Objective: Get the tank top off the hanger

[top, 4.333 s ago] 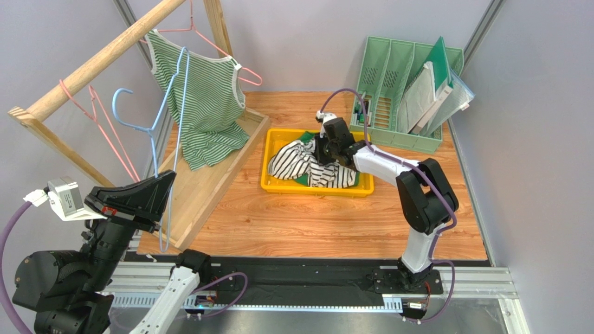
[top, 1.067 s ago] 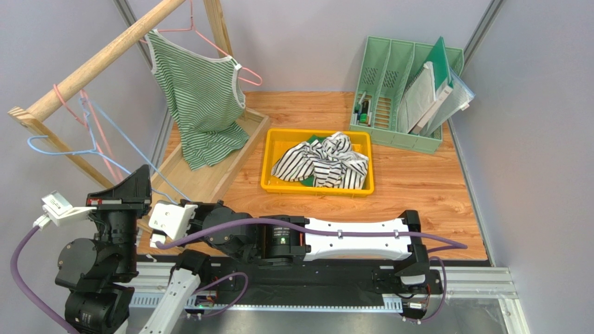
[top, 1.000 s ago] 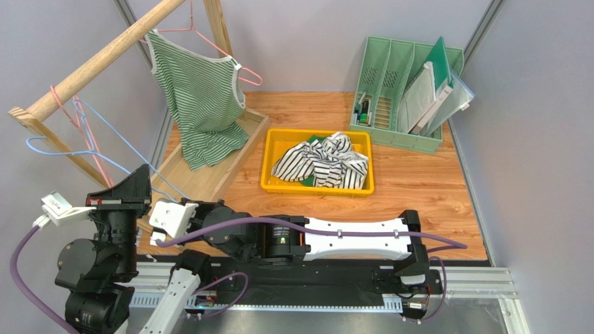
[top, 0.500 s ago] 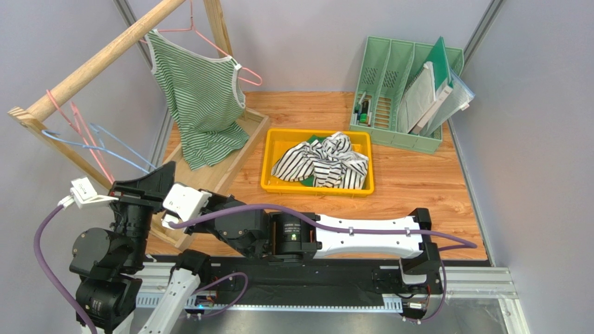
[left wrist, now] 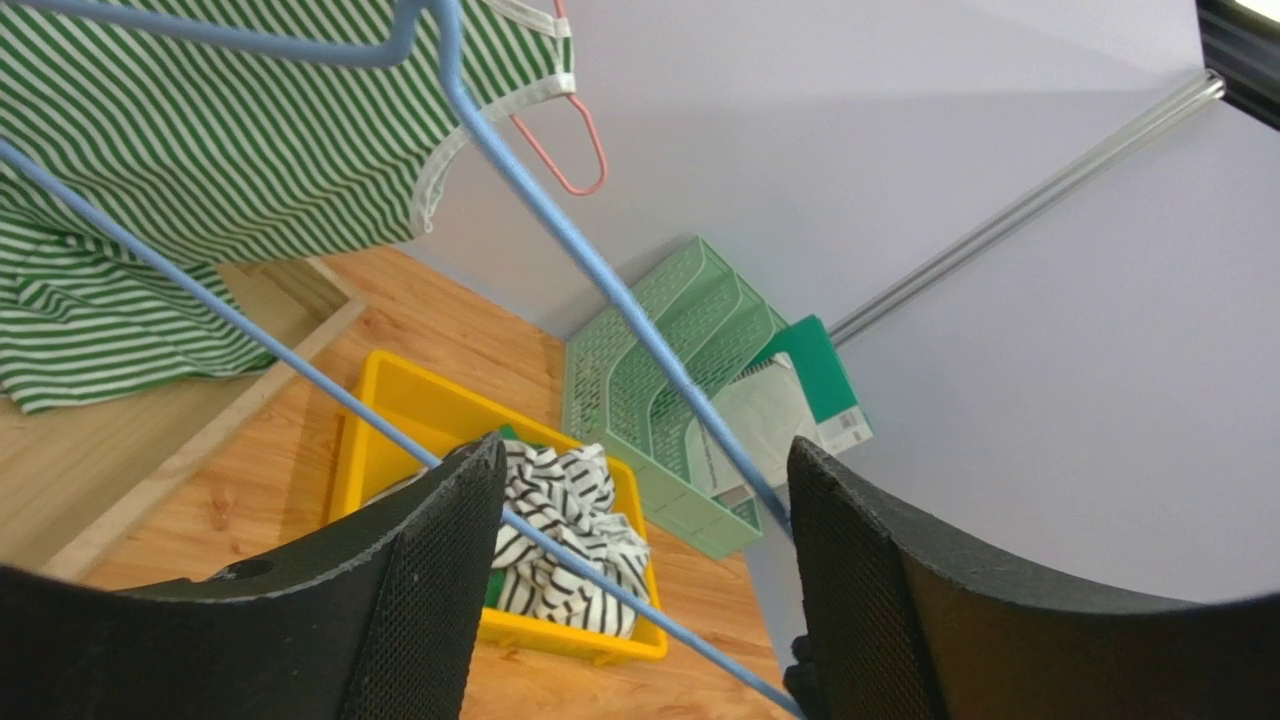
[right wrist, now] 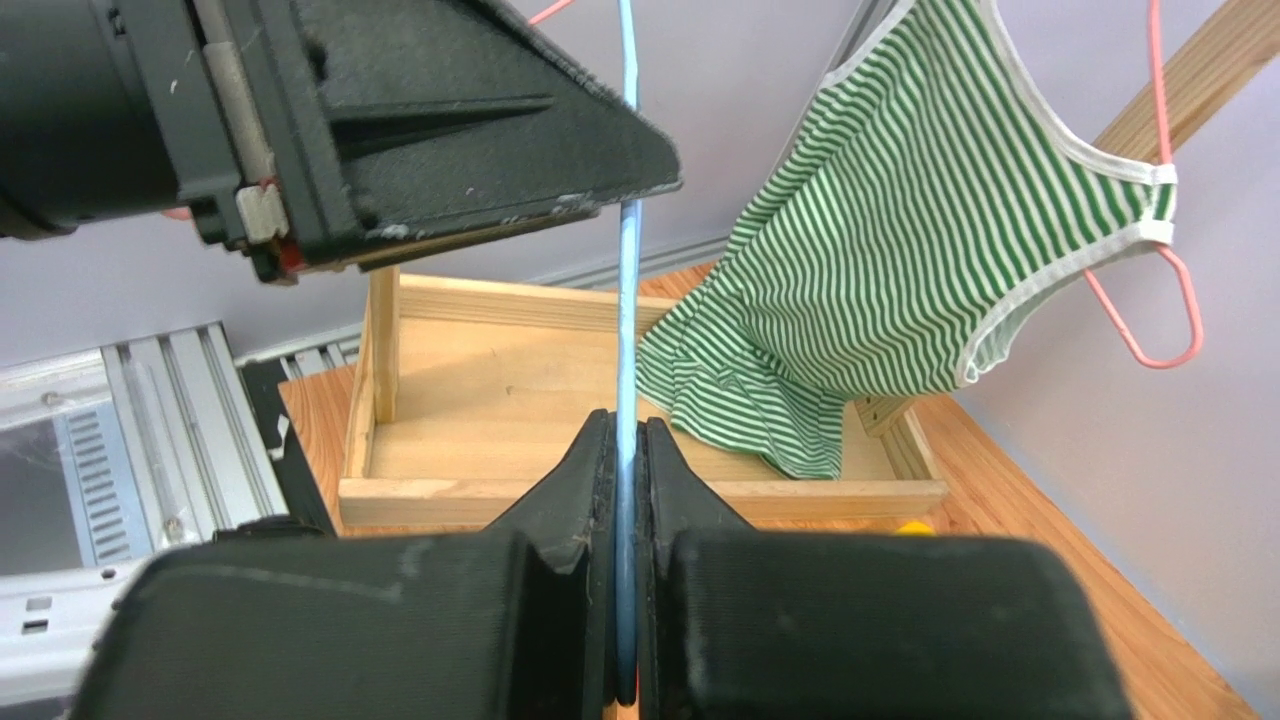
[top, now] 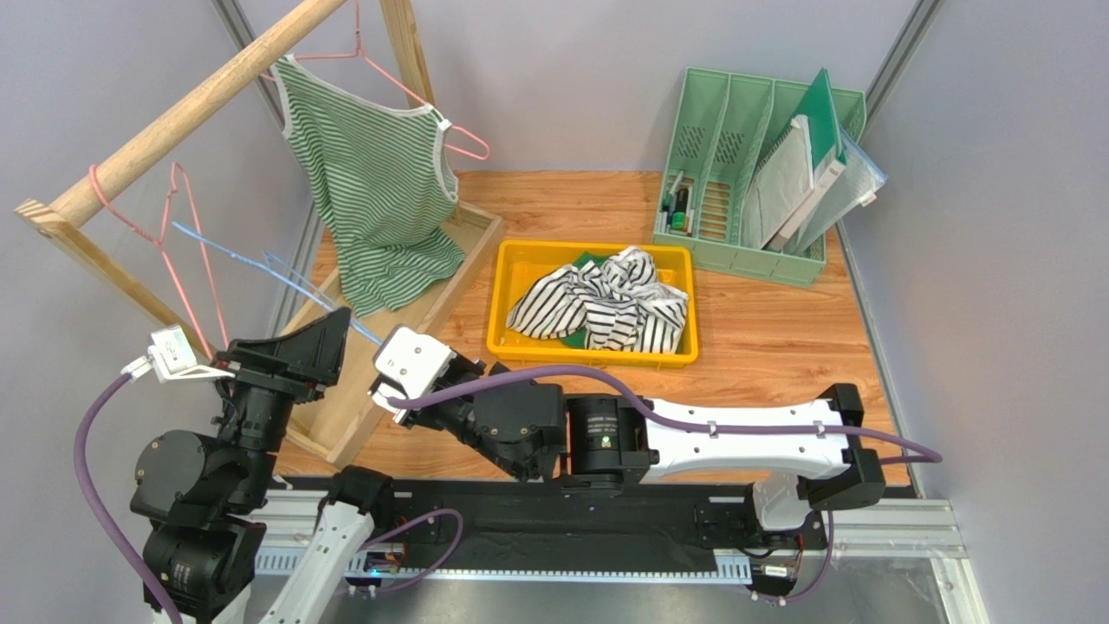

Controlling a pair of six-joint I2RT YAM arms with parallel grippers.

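Two claws sit close together at the near left of the table, both at a thin blue wire coat hanger (right wrist: 627, 225). The right gripper (right wrist: 627, 435) is pinched tight on one straight run of that wire, which rises from between its black fingers. The left gripper (left wrist: 643, 465) stands with its jaws spread wide. In its wrist view the blue wire crosses the gap between its two black textured fingers (left wrist: 421, 600), and neither pad presses on it.

The green-and-white striped tank top (top: 378, 195) is well apart from both claws. It hangs on a pink wire hanger (right wrist: 1156, 75) at the far end of the slanted round wooden rail (top: 195, 111). One strap is looped over the hanger's shoulder, and the hem drapes down into the far corner of the shallow wooden tray (right wrist: 481, 405) at the foot of the rack. A second bare pink wire hanger (top: 202, 260) hangs near the rail's near end.

To the right, a yellow plastic bin (top: 592, 356) holds a crumpled heap of black-and-white striped cloth (top: 599, 306). Behind it stands a mint-green slotted file organiser (top: 729, 143) with folders leaning in its right-hand slots.
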